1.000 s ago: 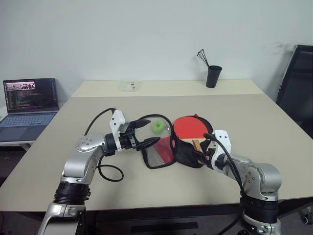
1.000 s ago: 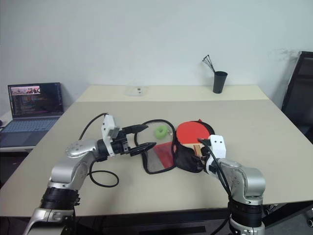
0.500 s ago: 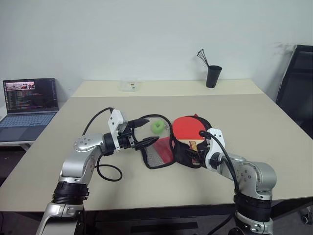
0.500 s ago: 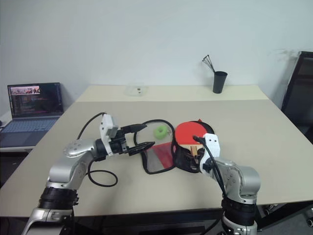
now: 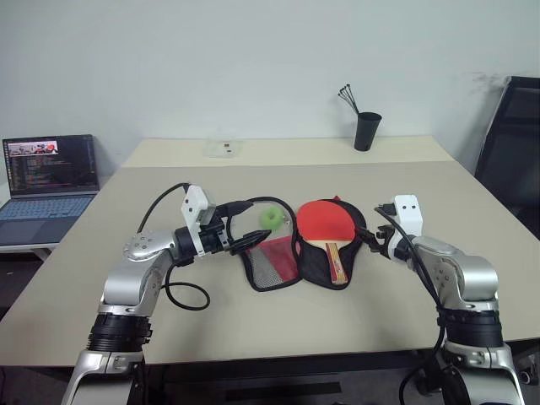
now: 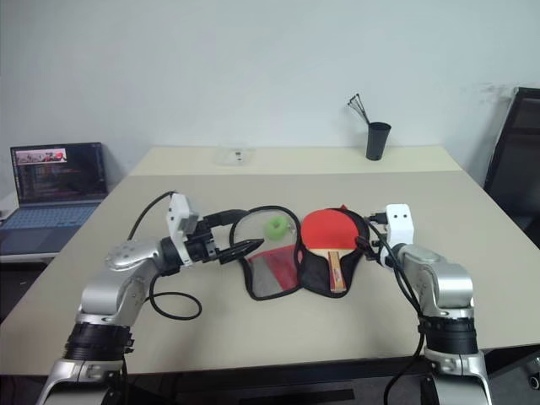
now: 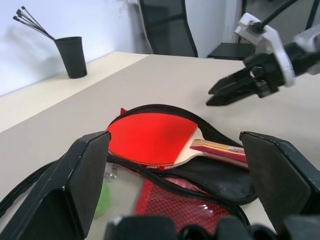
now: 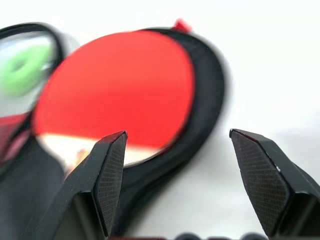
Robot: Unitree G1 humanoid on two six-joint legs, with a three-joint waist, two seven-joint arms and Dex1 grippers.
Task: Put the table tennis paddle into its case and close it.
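The case [image 5: 304,253] lay unzipped and spread flat on the bench [image 5: 439,211], its two halves side by side like an opened book. In the right half, the black-lined one, rested the paddle [image 5: 325,224], red face up, its round head toward the far side and its wooden handle pointing back toward the robot, the head jutting over the dark rim of that half at the far left. The left half showed a mesh pocket with red fabric behind it, and a small green ring [image 5: 271,218] lay at its far end.

The left end effector [image 5: 247,226] hovered just at the left edge of the case, its fingers spread wide and holding nothing. The right end effector [image 5: 369,240] stood just off the right edge of the case, apart from the paddle, its fingers parted and empty as well.

Toward the back of the bench stood a black cup [image 5: 368,131] with thin dark sticks poking out of it. A small clear tray [image 5: 223,149] sat farther left along the same far side. An open laptop [image 5: 49,181] rested on a separate surface to the left.
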